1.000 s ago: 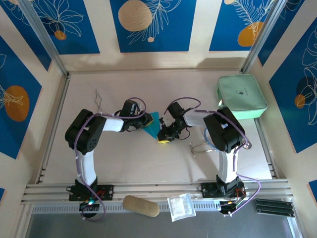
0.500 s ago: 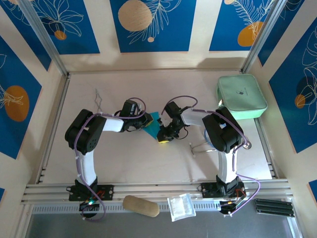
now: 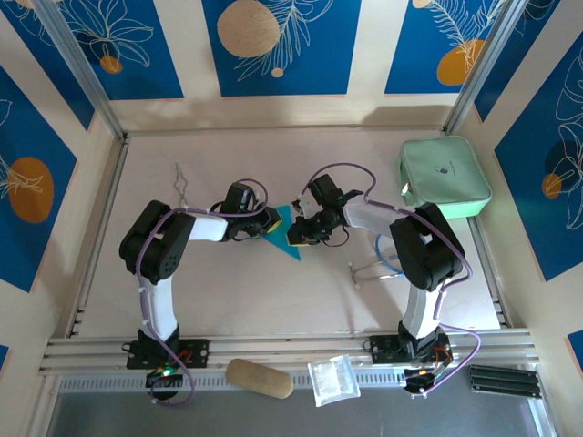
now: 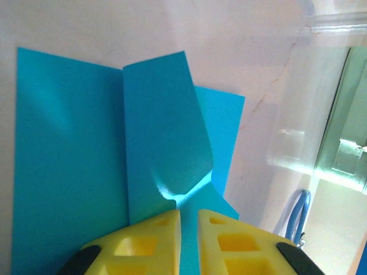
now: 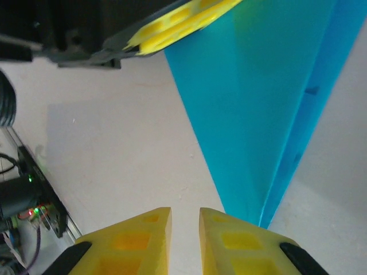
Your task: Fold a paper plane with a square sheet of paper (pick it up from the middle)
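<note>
The left tool has its yellow fingers pressed nearly together. Only a thin slit is left between them, and in it they pinch a raised, buckled fold of the teal paper. From the left wrist, the rest of the paper spreads flat beyond the fingers, with one flap creased over the middle and curling up toward the grip.

The right tool is also drawn almost shut and holds nothing, with bare surface showing through its narrow gap. The sharp tip of the paper ends just beside its right finger.

From above, the two tools meet head to head. The left tool is on the side of the paper away from the green pouch, and the right tool is on the pouch side. The paper lies on the pale surface as a pointed wedge, well to the left of the pouch and a little nearer the arm bases than it.
</note>
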Robot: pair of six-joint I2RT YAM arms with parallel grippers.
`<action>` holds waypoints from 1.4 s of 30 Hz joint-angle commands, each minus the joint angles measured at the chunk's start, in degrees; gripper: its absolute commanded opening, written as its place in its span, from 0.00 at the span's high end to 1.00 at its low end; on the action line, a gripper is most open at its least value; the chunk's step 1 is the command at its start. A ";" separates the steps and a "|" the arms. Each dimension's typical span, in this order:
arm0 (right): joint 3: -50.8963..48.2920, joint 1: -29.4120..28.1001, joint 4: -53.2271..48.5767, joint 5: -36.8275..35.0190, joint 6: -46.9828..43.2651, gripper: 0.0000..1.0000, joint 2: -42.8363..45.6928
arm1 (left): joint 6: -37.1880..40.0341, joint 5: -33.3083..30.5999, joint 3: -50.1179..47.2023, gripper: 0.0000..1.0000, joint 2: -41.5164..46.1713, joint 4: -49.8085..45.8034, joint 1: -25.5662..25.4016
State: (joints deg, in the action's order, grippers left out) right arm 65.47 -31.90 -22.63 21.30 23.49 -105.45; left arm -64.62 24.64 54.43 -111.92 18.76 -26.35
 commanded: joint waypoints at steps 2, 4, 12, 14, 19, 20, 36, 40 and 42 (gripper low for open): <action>1.64 -0.43 0.20 -1.12 3.55 0.80 -2.36 | -0.44 -2.06 -0.30 0.83 -1.31 -4.23 0.25; 2.31 -0.63 -0.56 -1.25 3.05 0.82 -3.50 | -0.59 -1.74 -0.30 0.83 -1.46 -3.92 0.25; 3.44 -0.93 -3.07 -1.80 0.93 0.84 -6.88 | -0.87 -1.30 -0.32 0.83 -1.50 -3.47 0.07; 3.37 -1.04 -3.66 -2.08 0.50 0.85 -7.61 | -1.02 -1.28 -0.28 0.83 -1.46 -3.47 0.11; 3.08 -0.84 -5.45 -4.30 -0.82 0.86 -8.87 | -0.39 -0.76 0.43 0.83 -0.85 -3.50 0.07; 3.02 -0.76 -5.89 -4.79 -1.19 0.86 -9.05 | -0.07 -0.43 0.76 0.83 -0.58 -3.39 0.12; 3.48 0.70 -9.21 -6.71 -3.15 0.88 -11.00 | 12.13 1.02 2.04 0.85 4.56 -8.15 -3.46; 3.67 0.89 -9.28 -6.55 -3.15 0.88 -11.27 | 12.94 1.60 1.73 0.87 3.94 -8.48 -4.21; 3.69 0.85 -9.36 -6.36 -3.07 0.88 -11.39 | 13.01 2.15 2.04 0.87 3.32 -8.26 -4.64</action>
State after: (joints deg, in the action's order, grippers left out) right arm 69.45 -31.51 -27.70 18.31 21.19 -113.84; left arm -53.74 25.50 55.35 -108.71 11.92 -30.41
